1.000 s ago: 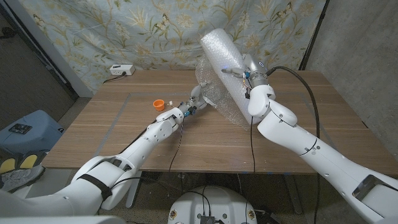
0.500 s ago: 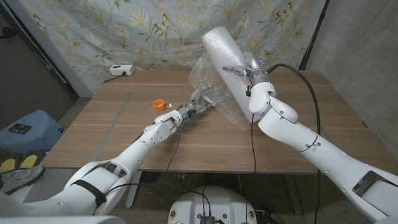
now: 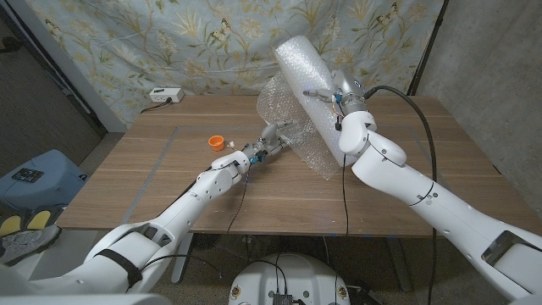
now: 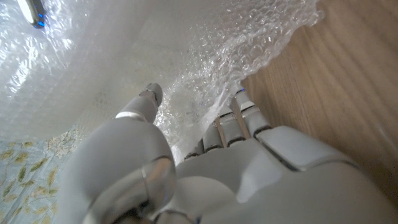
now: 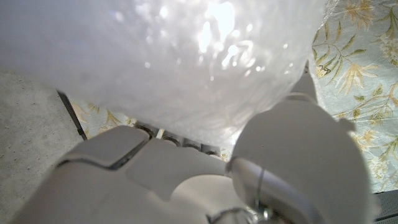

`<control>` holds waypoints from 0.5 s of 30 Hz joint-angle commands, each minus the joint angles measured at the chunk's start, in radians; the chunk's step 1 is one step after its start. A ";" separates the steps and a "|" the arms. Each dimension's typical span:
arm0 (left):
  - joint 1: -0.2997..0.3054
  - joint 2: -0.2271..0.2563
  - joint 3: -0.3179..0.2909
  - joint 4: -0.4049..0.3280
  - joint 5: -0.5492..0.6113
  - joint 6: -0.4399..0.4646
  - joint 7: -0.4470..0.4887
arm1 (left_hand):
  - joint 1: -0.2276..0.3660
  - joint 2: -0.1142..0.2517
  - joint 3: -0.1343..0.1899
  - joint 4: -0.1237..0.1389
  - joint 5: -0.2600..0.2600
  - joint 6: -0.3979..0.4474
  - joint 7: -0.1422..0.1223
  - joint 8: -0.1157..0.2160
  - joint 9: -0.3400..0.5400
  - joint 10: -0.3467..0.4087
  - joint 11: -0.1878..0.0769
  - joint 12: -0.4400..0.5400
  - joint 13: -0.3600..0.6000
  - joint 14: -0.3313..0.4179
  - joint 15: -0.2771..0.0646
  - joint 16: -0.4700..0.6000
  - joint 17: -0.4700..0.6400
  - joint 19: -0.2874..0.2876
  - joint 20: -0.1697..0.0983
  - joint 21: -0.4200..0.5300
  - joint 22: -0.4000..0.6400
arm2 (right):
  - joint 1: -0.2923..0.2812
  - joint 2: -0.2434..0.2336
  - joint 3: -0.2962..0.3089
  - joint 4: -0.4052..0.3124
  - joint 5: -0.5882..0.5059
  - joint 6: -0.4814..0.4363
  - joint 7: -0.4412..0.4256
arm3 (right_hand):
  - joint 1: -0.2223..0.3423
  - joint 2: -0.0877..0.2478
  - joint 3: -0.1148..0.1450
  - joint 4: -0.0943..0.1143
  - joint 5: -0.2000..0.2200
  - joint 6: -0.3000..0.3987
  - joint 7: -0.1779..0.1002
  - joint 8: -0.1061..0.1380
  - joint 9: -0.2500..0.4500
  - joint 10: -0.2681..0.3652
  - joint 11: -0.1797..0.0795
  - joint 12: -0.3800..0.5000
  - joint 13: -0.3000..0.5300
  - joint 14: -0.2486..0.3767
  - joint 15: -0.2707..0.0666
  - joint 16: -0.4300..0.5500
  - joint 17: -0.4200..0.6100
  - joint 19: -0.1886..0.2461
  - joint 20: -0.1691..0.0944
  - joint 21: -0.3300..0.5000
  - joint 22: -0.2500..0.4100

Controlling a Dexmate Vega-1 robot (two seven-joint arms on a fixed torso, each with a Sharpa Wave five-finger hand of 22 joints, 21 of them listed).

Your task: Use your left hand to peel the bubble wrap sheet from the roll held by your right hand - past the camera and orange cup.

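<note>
Since the prior frame, left hand (image 3: 273, 141) has drawn slightly leftward, closing around the loose bubble wrap sheet (image 3: 275, 106). One translucent, tilted roll (image 3: 306, 80), gripped by right hand (image 3: 337, 95), above table (image 3: 169, 182). One orange cup (image 3: 217, 142) left.

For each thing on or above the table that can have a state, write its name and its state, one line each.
bubble wrap roll: tilted, lower end on the table, gripped near its top.
loose sheet: partly peeled off the roll, not yet pinched.
right hand: grips the roll.
left hand: closing around the sheet's edge.
orange cup: on the table, apart from both hands.
</note>
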 commanded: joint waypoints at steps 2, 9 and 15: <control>0.056 0.002 -0.005 -0.110 0.039 -0.001 0.262 | 0.072 0.031 -0.031 0.004 -0.001 0.199 0.003 0.043 0.009 0.198 -0.069 0.094 0.045 0.198 -0.067 0.084 0.015 0.094 -0.032 0.059 0.011 | -0.012 -0.012 0.015 -0.020 0.031 0.004 0.003 | 0.089 0.103 0.021 0.020 -0.007 0.004 0.007 -0.006 0.005 0.012 -0.001 0.008 0.051 0.019 -0.071 0.006 0.008 0.000 0.003 -0.005 0.004; 0.065 0.007 -0.001 -0.130 0.050 -0.008 0.309 | 0.141 0.061 -0.024 -0.001 -0.008 0.343 0.002 0.079 0.016 0.318 -0.077 0.180 0.098 0.356 -0.128 0.139 0.031 0.152 -0.075 0.105 0.016 | -0.015 -0.020 0.028 -0.030 0.065 0.005 0.020 | 0.089 0.105 0.023 0.020 -0.012 0.006 0.006 -0.007 0.006 0.016 0.007 0.009 0.050 0.020 -0.068 0.005 0.011 0.001 0.005 -0.005 0.004; 0.058 0.022 0.004 -0.138 0.041 0.014 0.292 | 0.163 0.062 -0.027 -0.002 -0.014 0.366 0.007 0.083 0.017 0.368 -0.088 0.216 0.122 0.411 -0.153 0.161 0.042 0.163 -0.091 0.120 0.018 | -0.020 -0.029 0.045 -0.035 0.098 0.008 0.030 | 0.089 0.109 0.024 0.020 -0.015 0.008 0.008 -0.009 0.006 0.016 0.005 0.008 0.049 0.020 -0.067 0.005 0.014 0.001 0.006 -0.006 0.004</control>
